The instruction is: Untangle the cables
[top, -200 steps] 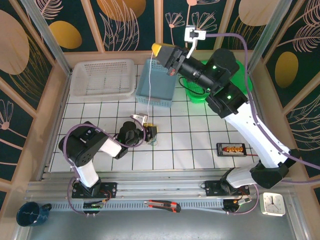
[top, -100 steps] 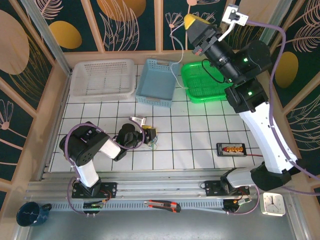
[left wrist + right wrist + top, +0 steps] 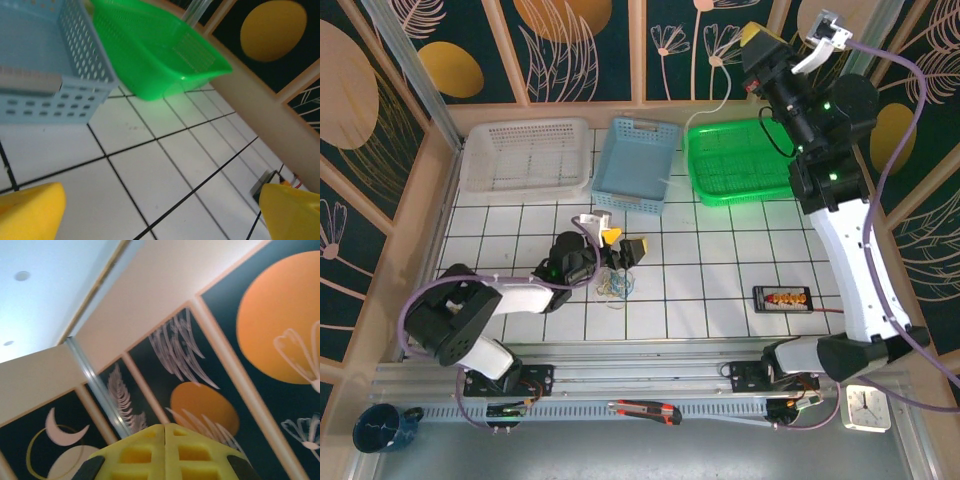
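The cables lie as a small blue and yellowish tangle on a white tile near the table's middle. Just above the tangle my left gripper is open. In the left wrist view its yellow fingertips sit far apart, with bare tile between them around the left gripper. My right gripper is raised high over the back wall, its yellow fingers pressed together. A thin pale cable trails from it down toward the green basket.
Along the back stand a white basket, a blue basket and a green basket. A black device with orange connectors lies at the right. A box cutter, a clock and a mug sit at the near rail.
My right arm swung up and to the right, from over the blue basket to above the green one, carrying the pale cable. My left gripper opened and the tangle now lies below it.
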Controlling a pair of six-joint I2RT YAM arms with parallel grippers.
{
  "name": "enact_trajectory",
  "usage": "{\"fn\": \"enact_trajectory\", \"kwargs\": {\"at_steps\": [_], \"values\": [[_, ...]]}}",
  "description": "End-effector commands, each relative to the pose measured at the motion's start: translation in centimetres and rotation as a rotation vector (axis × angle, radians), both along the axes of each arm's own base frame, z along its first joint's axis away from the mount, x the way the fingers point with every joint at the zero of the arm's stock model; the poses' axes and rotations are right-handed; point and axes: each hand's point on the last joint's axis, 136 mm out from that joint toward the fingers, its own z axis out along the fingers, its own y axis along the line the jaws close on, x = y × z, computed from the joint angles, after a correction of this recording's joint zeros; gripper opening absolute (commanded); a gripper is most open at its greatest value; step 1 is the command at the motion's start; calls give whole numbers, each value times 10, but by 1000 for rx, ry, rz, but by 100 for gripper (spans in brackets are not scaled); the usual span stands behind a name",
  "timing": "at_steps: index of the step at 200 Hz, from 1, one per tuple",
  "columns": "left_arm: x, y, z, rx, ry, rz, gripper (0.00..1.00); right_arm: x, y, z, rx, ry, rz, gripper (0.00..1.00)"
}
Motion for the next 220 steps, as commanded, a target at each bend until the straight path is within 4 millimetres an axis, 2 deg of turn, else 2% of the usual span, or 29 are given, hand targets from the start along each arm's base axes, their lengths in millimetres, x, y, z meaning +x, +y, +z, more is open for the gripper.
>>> {"fn": "enact_trajectory", "kwargs": {"at_steps": [1, 35, 54, 82, 108, 129, 146, 159, 170, 182, 194, 204, 220], "values": [[2, 0, 17, 5, -6, 14, 99, 32, -11, -16, -8, 21, -23, 0], [9, 10, 39, -10, -11, 87, 99, 91, -37, -57, -38, 114, -98, 0], [10, 13, 50, -16, -11, 109, 99, 127, -49, -98, -62, 190, -144, 0], [10, 15, 70, -38, -21, 117, 99, 172, -58, -178, -116, 325, -209, 0], [8, 18, 86, -61, -39, 125, 99, 206, -57, -271, -165, 478, -223, 0], [6, 20, 92, -69, -48, 128, 99, 218, -53, -337, -199, 597, -210, 0], [6, 21, 90, -62, -45, 131, 99, 222, -51, -373, -221, 666, -202, 0], [6, 22, 86, -54, -36, 134, 99, 223, -54, -382, -235, 692, -212, 0], [5, 23, 84, -51, -31, 135, 99, 221, -57, -375, -240, 682, -227, 17], [4, 23, 80, -52, -25, 136, 99, 220, -64, -359, -241, 656, -262, 35], [4, 24, 79, -62, -23, 138, 99, 218, -69, -338, -245, 623, -291, 48], [3, 24, 77, -64, -17, 140, 99, 216, -72, -323, -247, 602, -312, 54], [3, 24, 72, -63, -3, 138, 99, 210, -76, -303, -240, 578, -328, 55]]}}
